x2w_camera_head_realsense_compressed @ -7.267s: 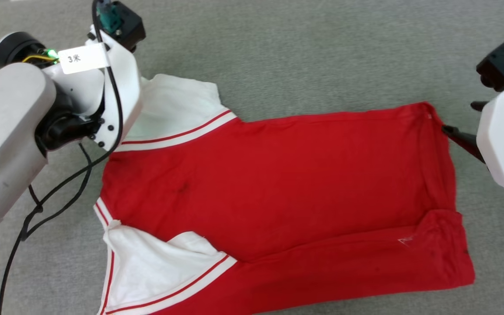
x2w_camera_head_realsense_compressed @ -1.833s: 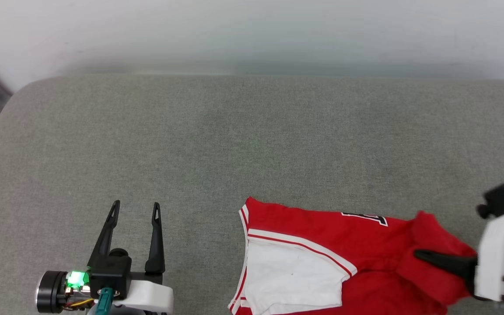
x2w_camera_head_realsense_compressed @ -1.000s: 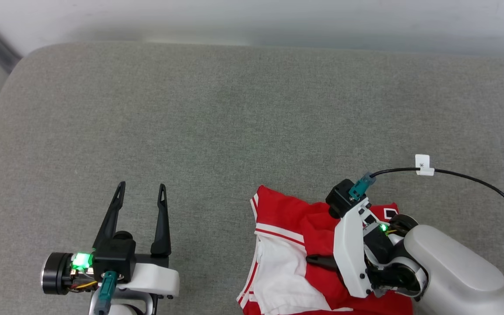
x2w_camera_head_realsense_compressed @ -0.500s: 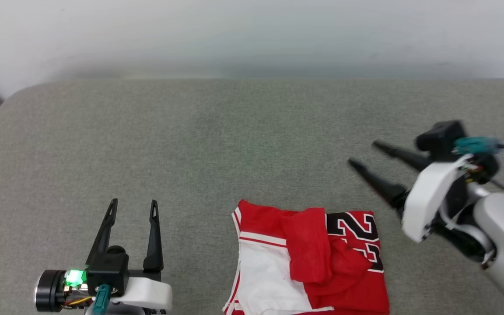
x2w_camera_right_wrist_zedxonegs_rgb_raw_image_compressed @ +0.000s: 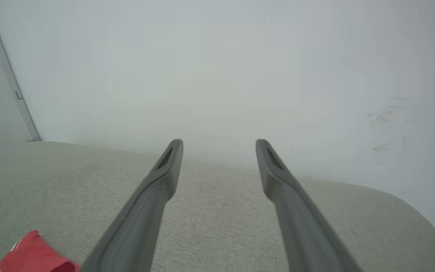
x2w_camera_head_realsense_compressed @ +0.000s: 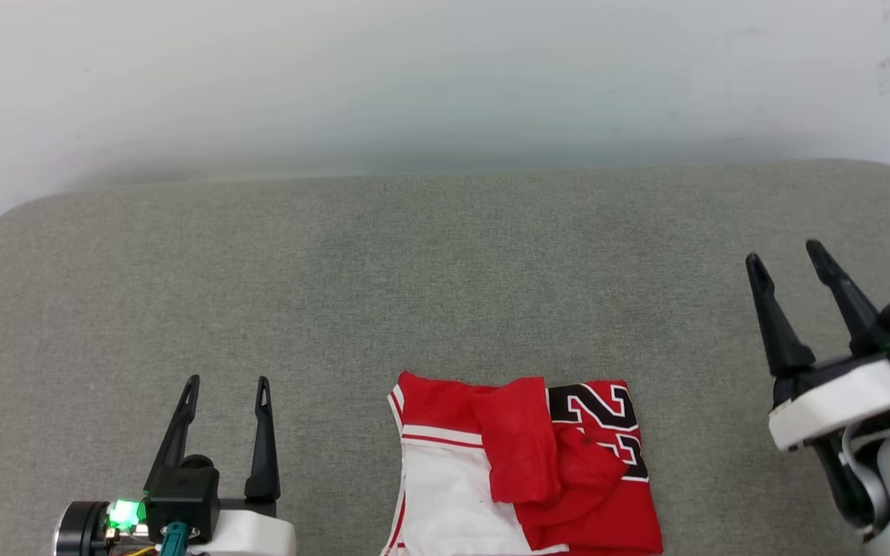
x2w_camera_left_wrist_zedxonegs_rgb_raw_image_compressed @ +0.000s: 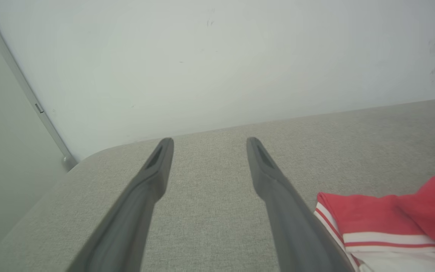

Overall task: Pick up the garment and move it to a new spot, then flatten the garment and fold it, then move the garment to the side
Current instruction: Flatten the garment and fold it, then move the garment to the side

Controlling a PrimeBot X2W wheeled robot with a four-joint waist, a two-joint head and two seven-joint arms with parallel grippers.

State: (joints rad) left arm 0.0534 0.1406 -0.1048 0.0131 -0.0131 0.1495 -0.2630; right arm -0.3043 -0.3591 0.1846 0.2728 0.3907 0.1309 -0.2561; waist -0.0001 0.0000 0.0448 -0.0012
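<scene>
The garment (x2w_camera_head_realsense_compressed: 522, 471) lies folded into a compact bundle at the bottom centre of the grey cushion: red cloth on top, a white sleeve with striped trim on its left, black "23" lettering on its right. Its red and white edge shows at the lower right of the left wrist view (x2w_camera_left_wrist_zedxonegs_rgb_raw_image_compressed: 387, 234), and a red corner at the lower left of the right wrist view (x2w_camera_right_wrist_zedxonegs_rgb_raw_image_compressed: 32, 257). My left gripper (x2w_camera_head_realsense_compressed: 227, 381) is open at the lower left, well clear of the garment. My right gripper (x2w_camera_head_realsense_compressed: 785, 253) is open at the right, apart from the garment, nothing between its fingers.
The grey cushion (x2w_camera_head_realsense_compressed: 414, 293) spreads wide around the bundle, with rounded far corners. A pale wall (x2w_camera_head_realsense_compressed: 445, 77) rises right behind its far edge. A grey vertical strip (x2w_camera_left_wrist_zedxonegs_rgb_raw_image_compressed: 32, 102) runs down the wall at the left.
My right gripper has let go of the garment, opened and swung away to the right. The garment now lies folded over, showing the "23". The head camera has shifted.
</scene>
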